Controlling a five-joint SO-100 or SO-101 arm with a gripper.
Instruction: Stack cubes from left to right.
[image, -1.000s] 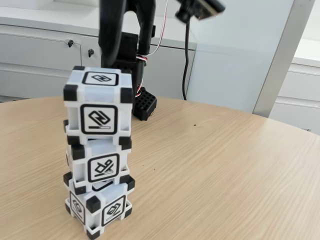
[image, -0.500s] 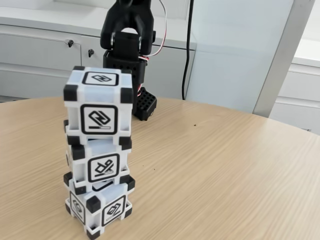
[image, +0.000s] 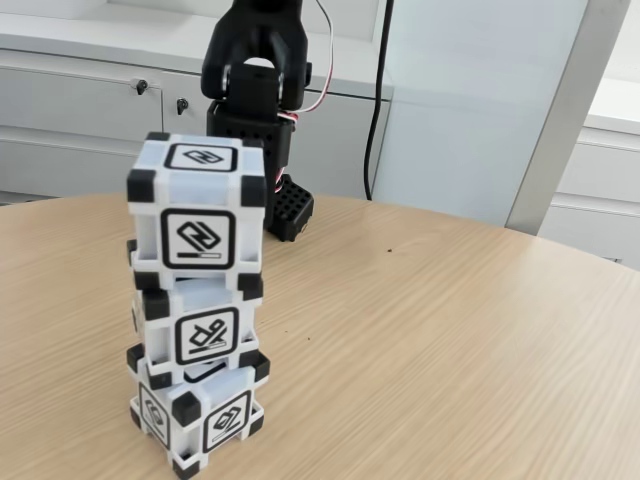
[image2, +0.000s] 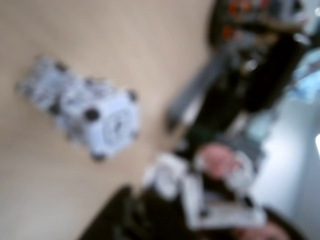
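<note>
1. Top cube (image: 197, 203) — pale grey-white with black corners, glyph faces to the front and upward. It sits on the middle cube (image: 199, 326) and overhangs it a little toward 9 o'clock in the fixed view.
2. Bottom cube (image: 197, 410) — rests on the wooden table (image: 430, 340), turned corner-on to the camera. All three stand as one column at about 8 o'clock of the fixed view, so the stacking looks complete.
3. Arm (image: 255, 85) — black, folded upright at 12 o'clock behind the column and well apart from it, probably retracted so as not to knock the stack.
4. Small black perforated block (image: 288, 208) — on the table just beside the arm's base; not part of the stack.
5. Gripper — the wrist view is too blurred, so whether the jaws are parted or closed cannot be told. The stack (image2: 87, 117) lies there at 9 o'clock.
</note>
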